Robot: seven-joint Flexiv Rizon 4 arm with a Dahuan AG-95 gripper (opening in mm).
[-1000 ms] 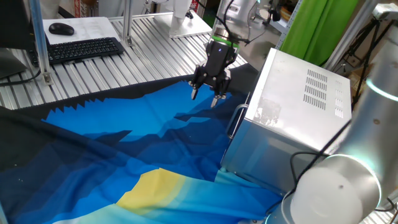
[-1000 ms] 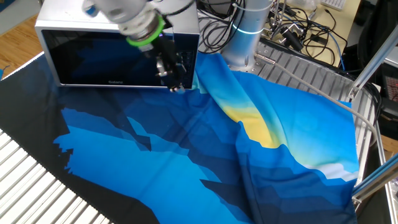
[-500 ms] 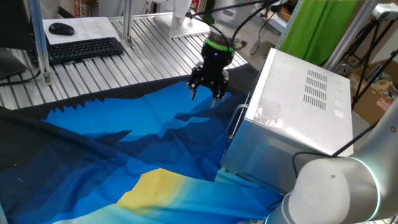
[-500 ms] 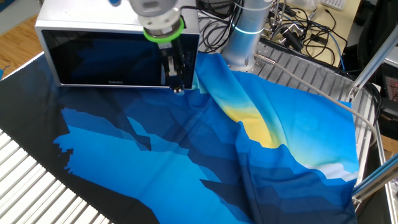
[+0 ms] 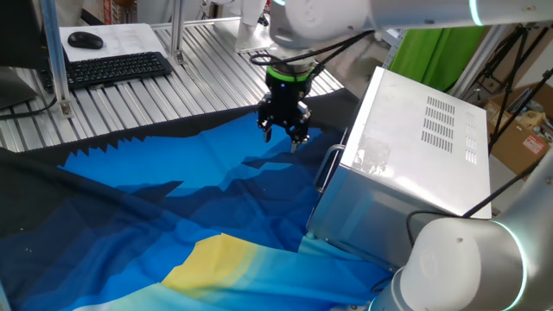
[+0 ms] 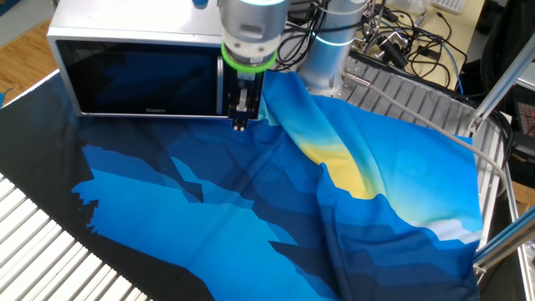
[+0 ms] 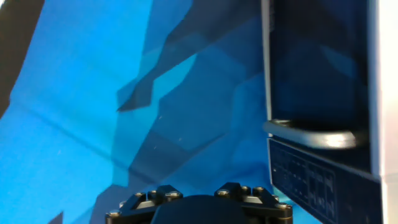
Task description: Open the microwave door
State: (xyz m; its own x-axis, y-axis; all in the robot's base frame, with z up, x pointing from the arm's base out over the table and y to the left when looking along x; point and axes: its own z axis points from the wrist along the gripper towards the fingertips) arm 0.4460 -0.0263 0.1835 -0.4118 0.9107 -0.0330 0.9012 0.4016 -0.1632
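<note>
We see the arm reaching in from above, its wrist with a green ring pointing the hand [image 5: 283, 138] straight down over the blue cloth [image 5: 173, 216] that covers the bench [image 5: 155, 95]. The 2 fingers [image 5: 266, 130] hang apart with nothing between them, so the hand is open and empty. Its tips hover well above the cloth, at about the height of the door handle; they do not touch it.

The microwave [image 5: 415, 155] stands right beside the hand, a big silver box with vent slots on its casing. Its door [image 6: 142, 79] faces the hand, dark glass in a silver frame, and it sits flush with the body, shut. In the other fixed view the hand [image 6: 240, 117] hangs in front of the door's edge, where the glass meets the dark control panel [image 6: 255, 84]. The slim silver handle [image 5: 327, 168] stands out from the door just past the fingers, near them but not between them.

From the hand view we look down along the dark finger base at the bottom of the picture. The handle [image 7: 311, 135] appears as a curved silver bar off to one side of the hand, with the door glass [image 7: 317, 62] beyond it and the cloth [image 7: 124, 93] spreading out on the other side. The fingertips themselves are not visible there.
</note>
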